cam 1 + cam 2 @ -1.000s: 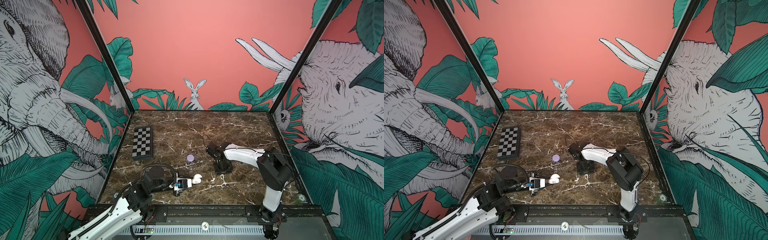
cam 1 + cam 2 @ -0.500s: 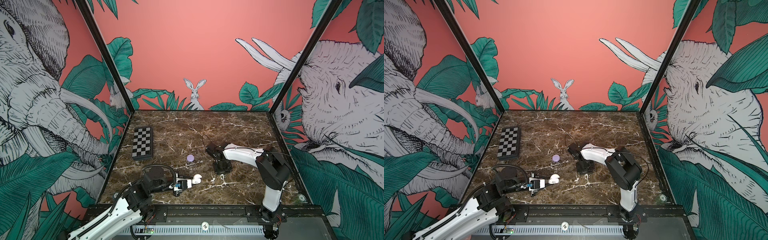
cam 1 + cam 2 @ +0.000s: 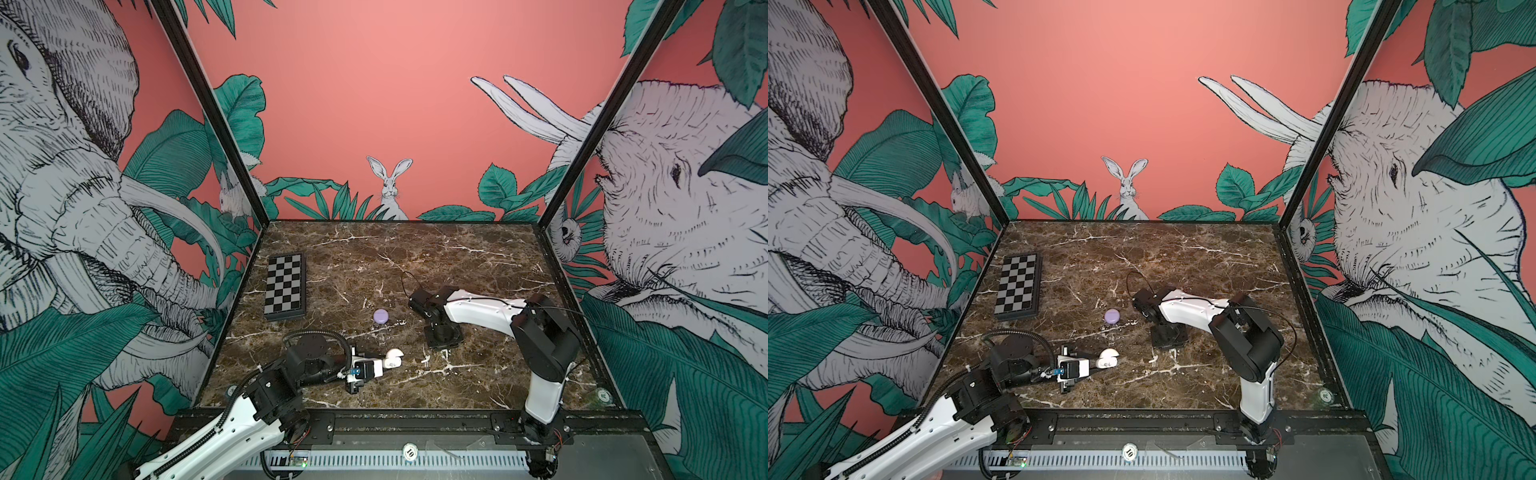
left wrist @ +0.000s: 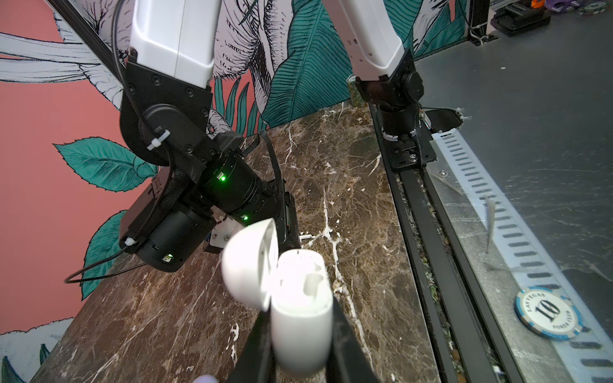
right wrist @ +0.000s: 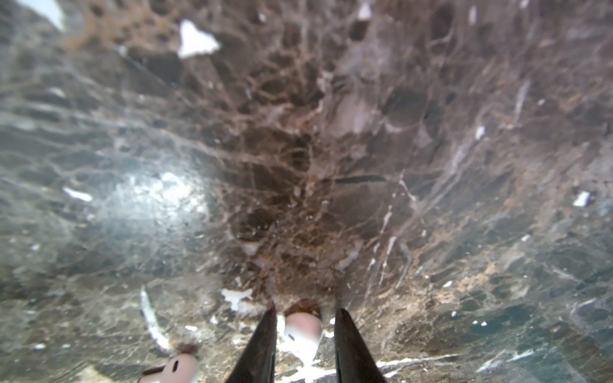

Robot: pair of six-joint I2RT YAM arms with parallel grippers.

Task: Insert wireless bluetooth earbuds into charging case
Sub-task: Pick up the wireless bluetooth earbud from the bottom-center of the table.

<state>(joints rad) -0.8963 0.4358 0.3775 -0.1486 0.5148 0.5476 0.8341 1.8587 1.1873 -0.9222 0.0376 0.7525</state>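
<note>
On the counter (image 3: 478, 257) one earbud (image 5: 303, 330) lies inside the open right claw (image 5: 306, 311), a second earbud (image 5: 180, 368) just beside. Left claw (image 4: 300, 315) grips one white case (image 4: 302, 335).

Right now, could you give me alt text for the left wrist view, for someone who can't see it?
An open white charging case, lid flipped back, is clamped in the left tool. Behind it the right arm bends down to a marble table; a poker chip lies off to the side.
</note>
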